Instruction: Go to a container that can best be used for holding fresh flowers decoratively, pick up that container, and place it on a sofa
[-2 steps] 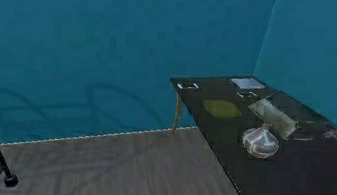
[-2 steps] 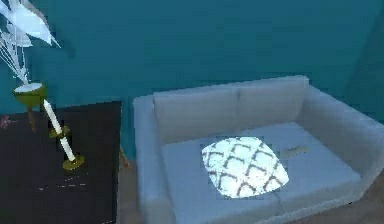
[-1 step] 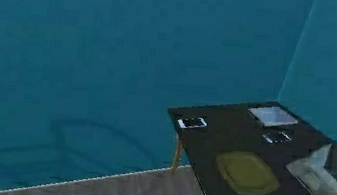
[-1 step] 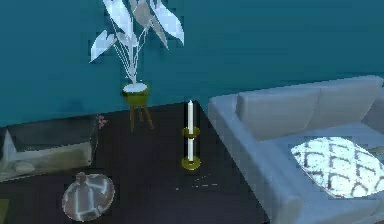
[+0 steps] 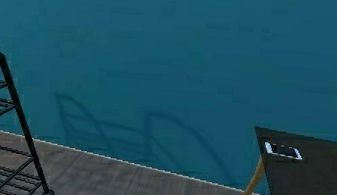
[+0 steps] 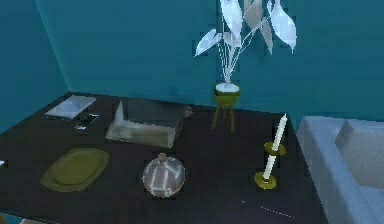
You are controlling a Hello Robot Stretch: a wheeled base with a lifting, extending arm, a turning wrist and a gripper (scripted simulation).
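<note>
A dark counter (image 6: 215, 165) stands by a teal wall (image 5: 181, 46) over a plank floor (image 5: 140, 179). A round, ribbed brownish vessel (image 6: 163, 177), perhaps the container, sits near the counter's 6 o'clock edge. It seems upright, long axis vertical, facing no way. At its 9 o'clock lies an olive plate (image 6: 75, 168), at 12 an open box (image 6: 148, 120), and at 3 two candles (image 6: 281, 130), with a pale sofa (image 6: 345, 160) beyond. A potted plant (image 6: 228, 95) stands at 1 o'clock. The end effector's state cannot be told.
</note>
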